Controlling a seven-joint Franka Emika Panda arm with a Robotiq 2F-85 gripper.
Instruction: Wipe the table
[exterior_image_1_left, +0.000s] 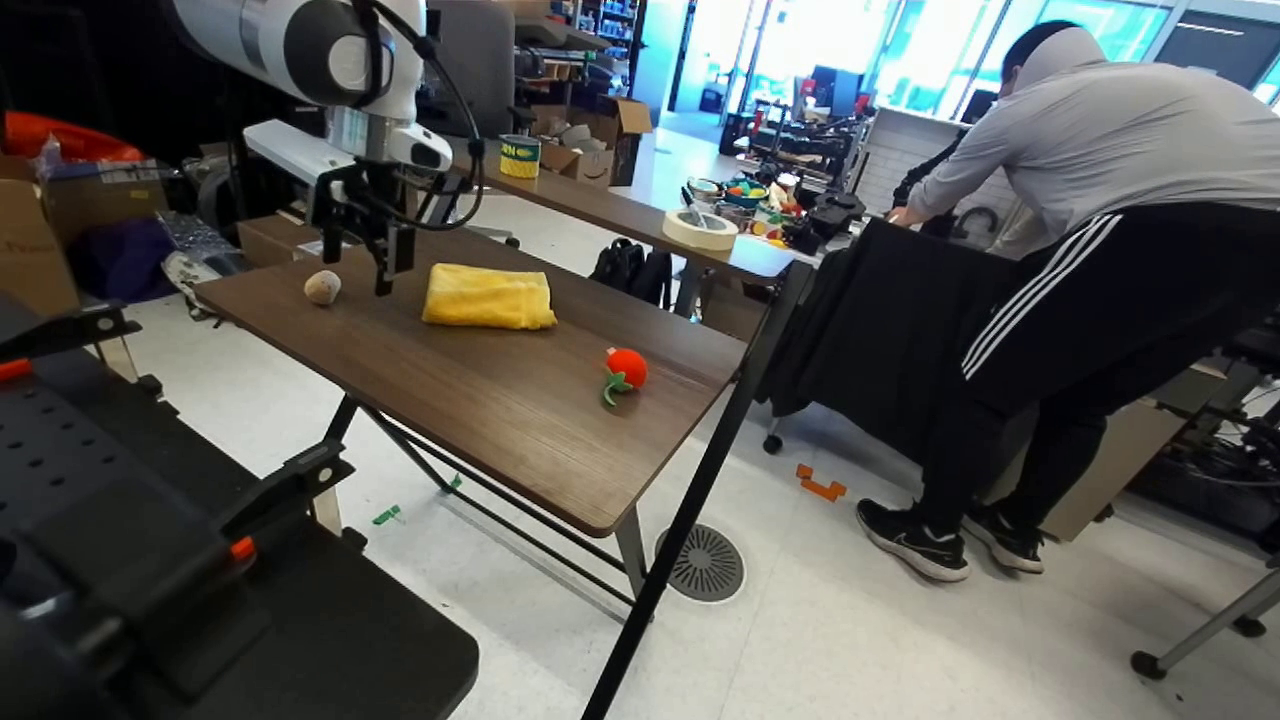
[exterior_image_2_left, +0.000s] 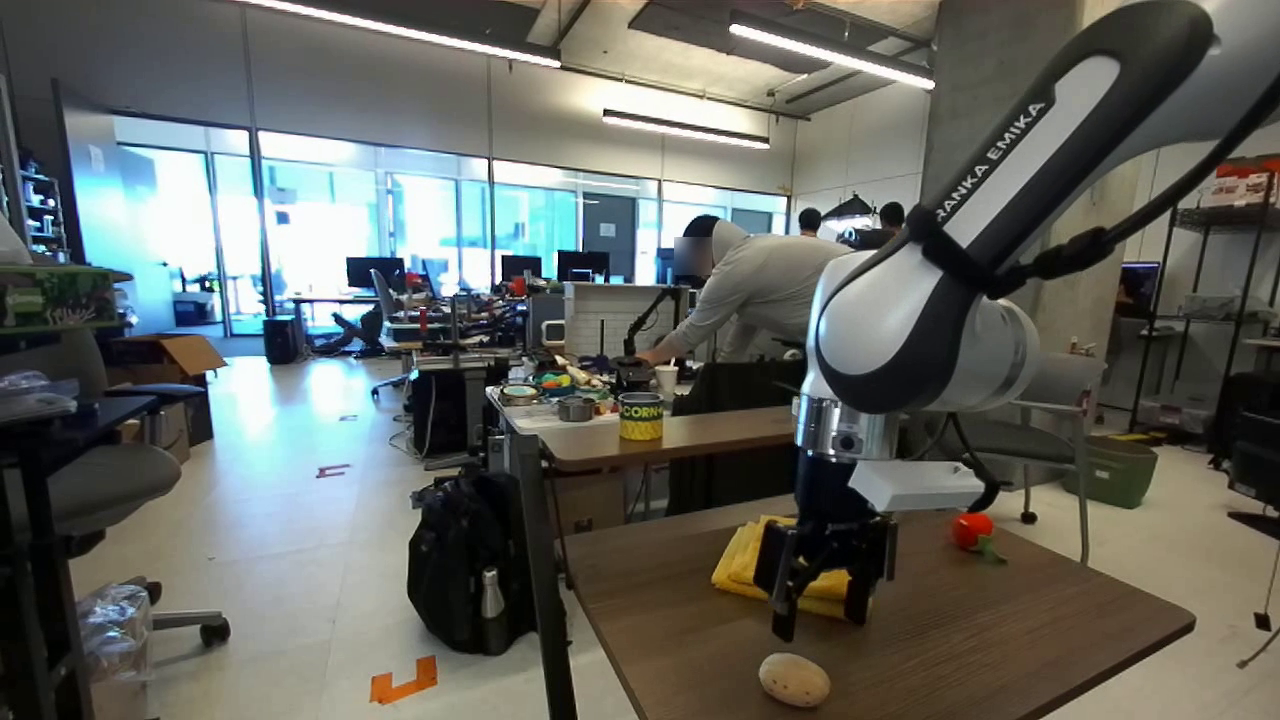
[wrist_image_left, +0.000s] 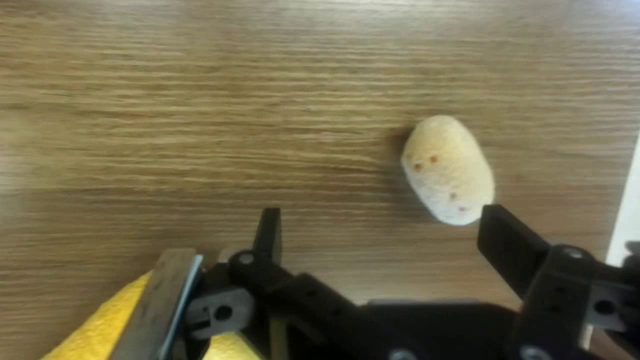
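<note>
Under one claw (wrist_image_left: 381, 230), spread wide, I see one brown table (exterior_image_1_left: 530, 400): one potato (wrist_image_left: 448, 170) and one yellow cloth (exterior_image_1_left: 488, 297) near the claw, one red tomato (exterior_image_1_left: 627, 368) farther off.

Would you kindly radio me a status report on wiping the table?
Gripper empty, jaws parted, over table. Folded yellow cloth on it, ungrasped. Possible obstacles: potato-like toy, red toy.

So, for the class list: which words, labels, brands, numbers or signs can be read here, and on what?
"RANKA EMIKA", its start hidden: arm.
"CORN": can.
White swoosh, no word: shoe.
Too small or blurred to read: any print on the carton, red-and-white box and paper.
No number can be read.
</note>
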